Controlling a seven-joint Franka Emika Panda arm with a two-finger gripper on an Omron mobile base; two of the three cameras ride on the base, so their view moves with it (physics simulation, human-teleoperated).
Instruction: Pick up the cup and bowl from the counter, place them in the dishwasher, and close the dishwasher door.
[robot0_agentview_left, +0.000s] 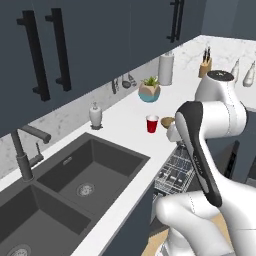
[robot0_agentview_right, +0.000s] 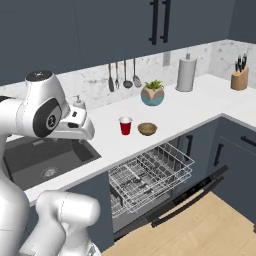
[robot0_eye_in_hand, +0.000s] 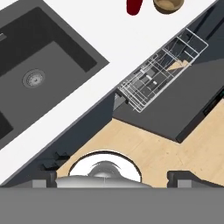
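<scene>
A: Arm pose? 
B: Arm folded high over the counter (robot0_agentview_right: 190, 112) edge, hand pointing down. The hand view looks straight down on the sink (robot0_eye_in_hand: 39, 65), the counter edge and the wood floor (robot0_eye_in_hand: 144, 148).

A: Gripper? 
B: The gripper (robot0_eye_in_hand: 116, 177) stands with its 2 dark fingertips (robot0_eye_in_hand: 43, 178) far apart at the bottom of the hand view, jaws spread wide. Nothing between them, nothing touched; the robot's own white base and the floor lie below.

A: Cup position and orientation? 
B: The cup (robot0_agentview_right: 125, 125) stands upright on the counter, long axis vertical, mouth up, white rim on top. It sits between the sink and the bowl (robot0_agentview_right: 147, 129), just beside the bowl but not touching it. The bowl is brown, upright, opening up.

A: Dishwasher? 
B: The dishwasher (robot0_agentview_right: 150, 172) sits under the counter, directly below cup and bowl. The dishwasher door (robot0_agentview_right: 192, 197) is dropped open, lying near flat with its black bar handle at the outer edge. 1 wire rack (robot0_agentview_right: 150, 175) is pulled out over the door, long axis running along the cabinet front.

A: Anything else behind the cup? 
B: The plant pot (robot0_agentview_right: 152, 94) stands near the wall, well apart from the cup.
</scene>
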